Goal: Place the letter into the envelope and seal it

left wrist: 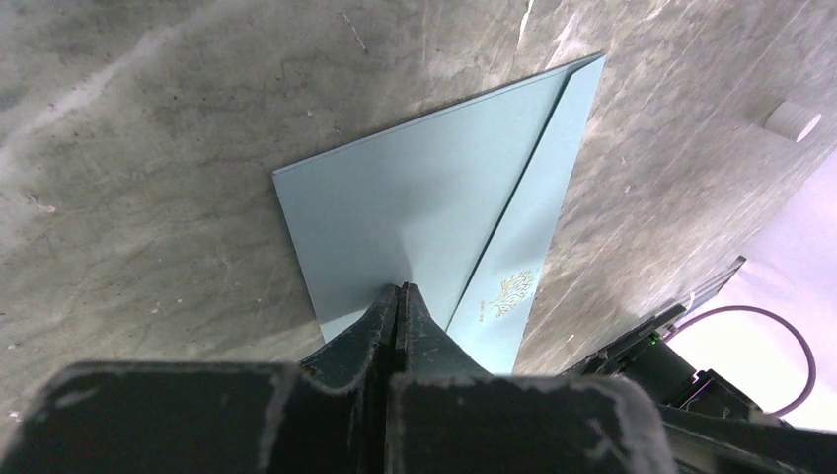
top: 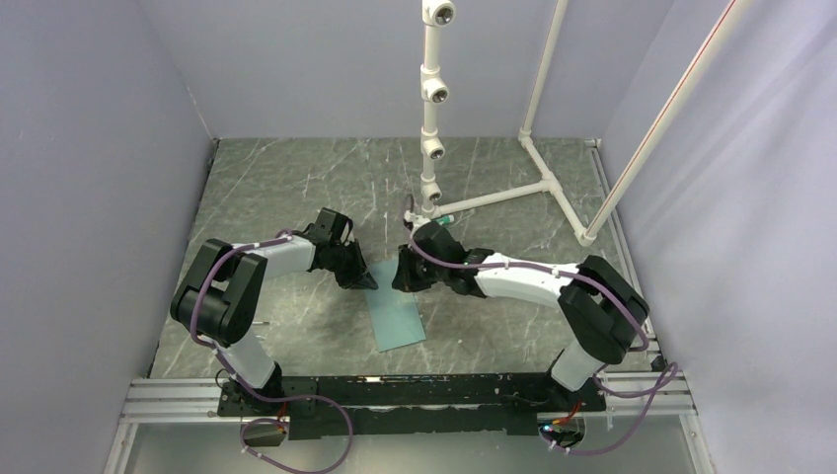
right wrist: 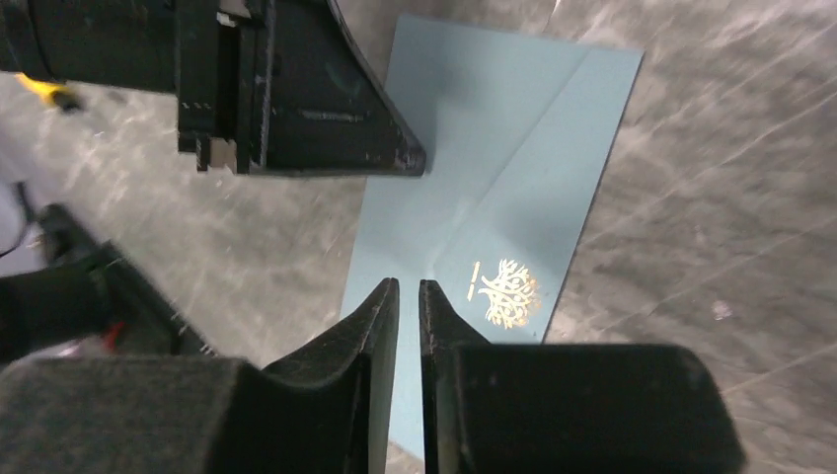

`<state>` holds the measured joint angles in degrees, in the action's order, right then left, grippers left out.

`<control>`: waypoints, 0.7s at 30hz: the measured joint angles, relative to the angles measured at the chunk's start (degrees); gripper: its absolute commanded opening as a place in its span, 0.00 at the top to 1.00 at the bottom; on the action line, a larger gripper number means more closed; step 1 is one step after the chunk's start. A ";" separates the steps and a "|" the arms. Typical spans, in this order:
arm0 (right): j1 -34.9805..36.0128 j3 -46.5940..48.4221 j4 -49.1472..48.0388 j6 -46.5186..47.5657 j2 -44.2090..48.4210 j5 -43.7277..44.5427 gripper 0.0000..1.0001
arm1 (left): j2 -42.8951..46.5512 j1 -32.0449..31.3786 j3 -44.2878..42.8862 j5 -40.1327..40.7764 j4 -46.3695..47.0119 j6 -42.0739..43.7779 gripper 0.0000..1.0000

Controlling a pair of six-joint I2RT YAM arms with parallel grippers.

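Found envelope (top: 393, 312) lying flat mid-tabletop (top: 296, 188), flap (left wrist: 415, 197) folded down, gold emblem (right wrist: 505, 293) face up. Noted left claw (top: 360, 279) clenched, tips against the envelope toward its 11 o'clock corner. Noted right claw (top: 403, 282) slightly parted, grasping nothing, poised over the envelope's 1 o'clock edge.

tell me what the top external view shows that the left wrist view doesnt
Only the top external view: both arms whole from base to wrist, the right gripper facing the left gripper, and the envelope partly hidden by both grippers on the table.

Only the left wrist view: the gold tree emblem printed on the envelope, its diagonal flap edge, and the left gripper's fingers closed together, tips down on the paper.

Both: the teal envelope lying flat on the marbled table, with the left gripper at its end.
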<state>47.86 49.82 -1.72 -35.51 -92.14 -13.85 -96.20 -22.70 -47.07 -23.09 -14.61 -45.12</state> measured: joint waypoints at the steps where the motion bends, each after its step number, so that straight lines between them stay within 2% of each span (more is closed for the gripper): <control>1: 1.70 1.86 2.32 1.18 -0.07 4.96 0.78 | 0.00 0.00 0.00 -0.02 0.02 0.00 0.97; 5: 7.93 8.55 8.92 5.70 -2.47 19.43 0.76 | 0.00 0.00 0.00 -0.09 0.02 -0.02 0.97; 8: 11.37 11.85 11.67 8.48 -5.79 25.11 0.79 | 0.00 0.00 0.00 -0.13 0.02 -0.02 0.97; 14: 13.18 13.60 16.04 10.95 -11.41 29.07 0.90 | -0.02 0.00 0.00 -0.15 0.04 -0.02 0.98; 18: 13.18 13.84 17.46 11.78 -12.66 29.42 0.89 | -0.07 0.00 0.00 -0.20 0.04 -0.02 0.98; 21: 13.16 13.90 17.53 12.17 -12.85 29.07 0.85 | -0.17 0.00 -0.09 -0.26 0.00 -0.02 0.97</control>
<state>61.01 63.72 15.81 -23.33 -104.99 15.22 -96.38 -22.70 -47.16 -23.35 -14.61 -45.15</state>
